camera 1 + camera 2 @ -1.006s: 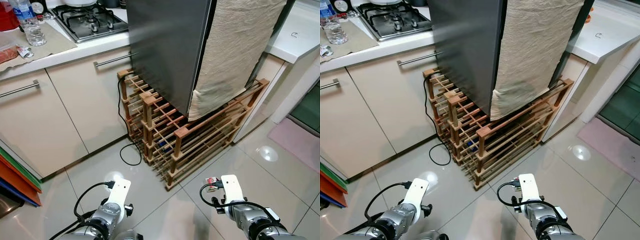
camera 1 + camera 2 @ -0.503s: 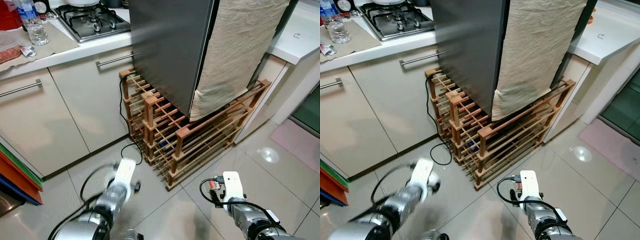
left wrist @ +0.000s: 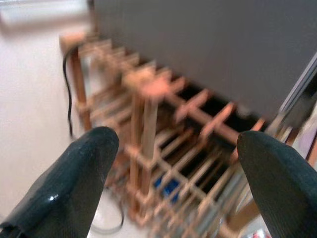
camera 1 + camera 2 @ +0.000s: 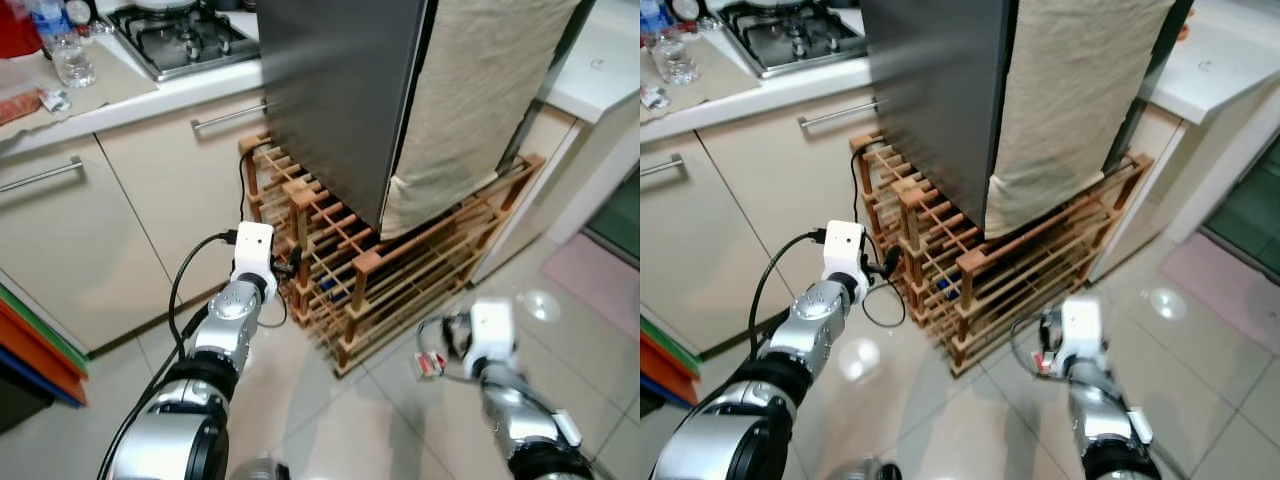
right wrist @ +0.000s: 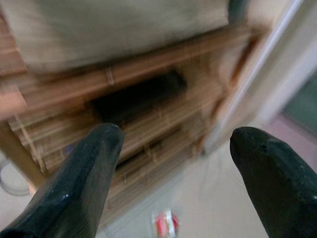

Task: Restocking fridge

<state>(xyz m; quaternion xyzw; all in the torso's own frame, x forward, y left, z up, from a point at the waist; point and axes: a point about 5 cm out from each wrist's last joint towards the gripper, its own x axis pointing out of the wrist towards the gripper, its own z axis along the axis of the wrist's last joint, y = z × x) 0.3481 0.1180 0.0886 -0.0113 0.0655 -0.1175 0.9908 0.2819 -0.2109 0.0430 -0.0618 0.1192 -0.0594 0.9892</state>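
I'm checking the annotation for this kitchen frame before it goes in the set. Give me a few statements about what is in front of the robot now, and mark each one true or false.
1. The fridge stands on a wooden rack. True.
2. A beige cloth hangs down the fridge front. True.
3. The left gripper has its jaws shut on a bottle. False: its jaws are open and hold nothing, pointing at the rack.
4. The gas hob is set in the floor. False: it is in the counter, to the left of the fridge.
5. The right gripper has its jaws open. True.
6. A black cable runs down beside the rack. True.
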